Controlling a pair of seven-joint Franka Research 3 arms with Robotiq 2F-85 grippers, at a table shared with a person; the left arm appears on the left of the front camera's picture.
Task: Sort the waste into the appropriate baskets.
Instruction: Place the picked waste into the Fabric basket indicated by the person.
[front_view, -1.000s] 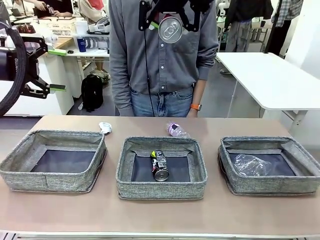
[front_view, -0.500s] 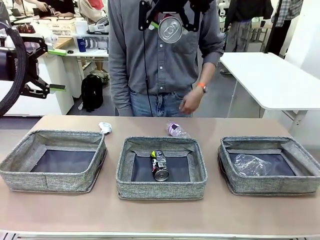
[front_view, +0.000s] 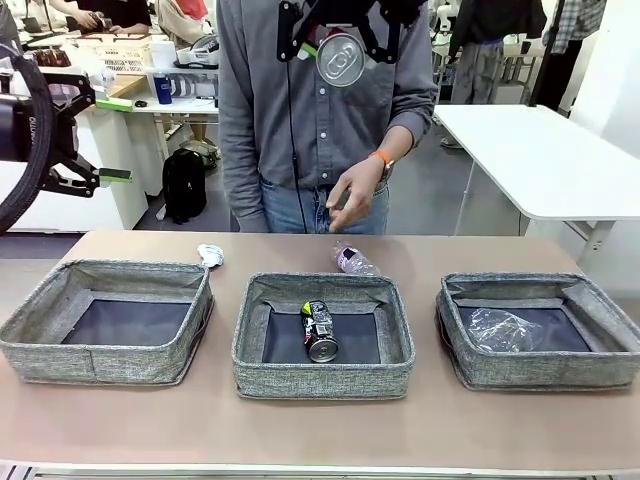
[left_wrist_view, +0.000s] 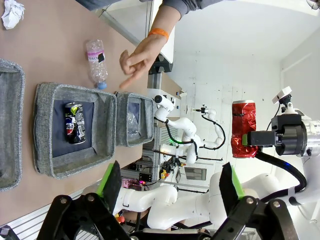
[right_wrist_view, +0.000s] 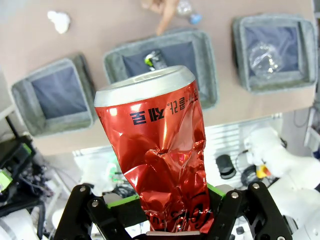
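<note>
Now, red drink can (right_wrist_view: 160, 165): dented, clamped in the right gripper (right_wrist_view: 167, 202), lid end sticking out past the fingertips.
Middle basket (front_view: 322, 380): well below that gripper, straight beyond the can's lid; the dark printed can (front_view: 320, 330) lies inside.
Pink-labelled bottle (front_view: 352, 260): on the counter (front_view: 320, 430), just past the middle basket, a person's hand (front_view: 352, 195) above it.
Paper wad (front_view: 210, 254): on the counter, off to one side of that gripper's line.
Left gripper (left_wrist_view: 170, 182): jaws wide apart, holding nothing, well apart from the red drink can.

Light: bright, even.
Shadows: soft, just beside the middle basket (front_view: 323, 380).
Glare: sheen on red drink can (right_wrist_view: 160, 165).
Edges: wrist views warped.
</note>
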